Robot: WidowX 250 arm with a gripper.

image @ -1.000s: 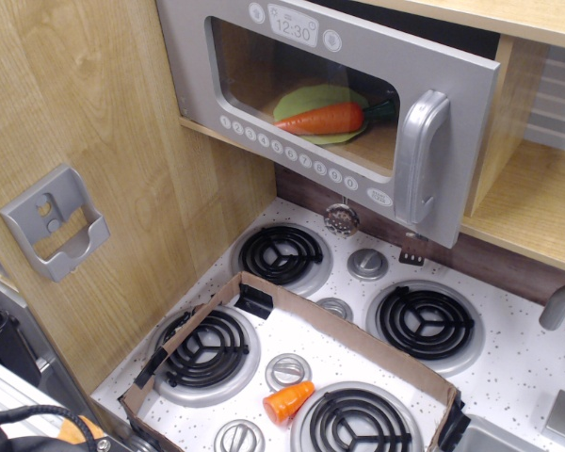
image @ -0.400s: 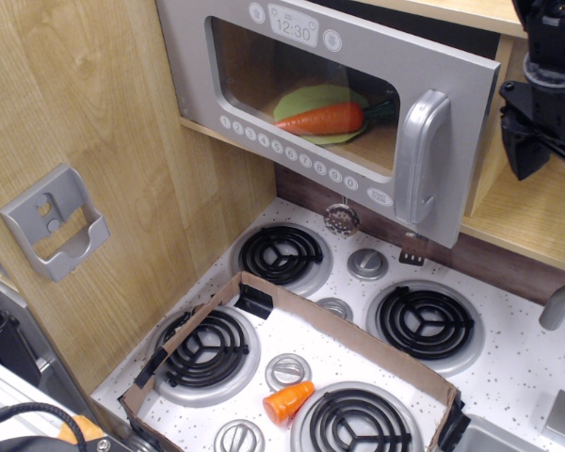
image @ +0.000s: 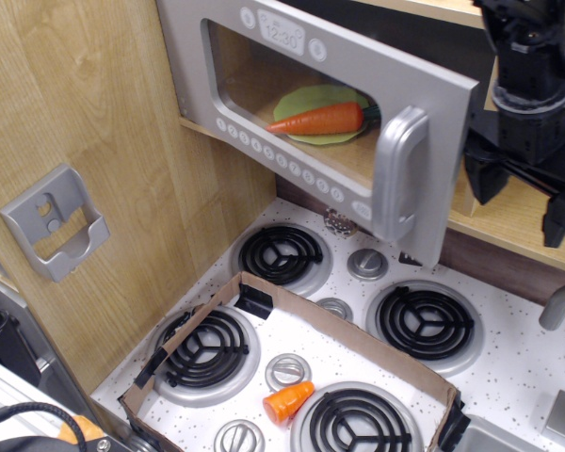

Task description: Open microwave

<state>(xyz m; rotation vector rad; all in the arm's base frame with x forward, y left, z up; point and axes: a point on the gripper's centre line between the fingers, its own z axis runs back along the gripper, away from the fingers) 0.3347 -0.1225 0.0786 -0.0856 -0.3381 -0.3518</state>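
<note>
The microwave (image: 264, 85) door is ajar; the claw (image: 518, 188) at three o'clock, fingers spread and empty, probably must push its free edge wider.

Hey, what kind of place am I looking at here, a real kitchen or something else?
Most likely a wooden toy play kitchen, not a real one. A plastic microwave holds a toy carrot, and the speckled stovetop has moulded black burners. A robot gripper is beside the door.
</note>
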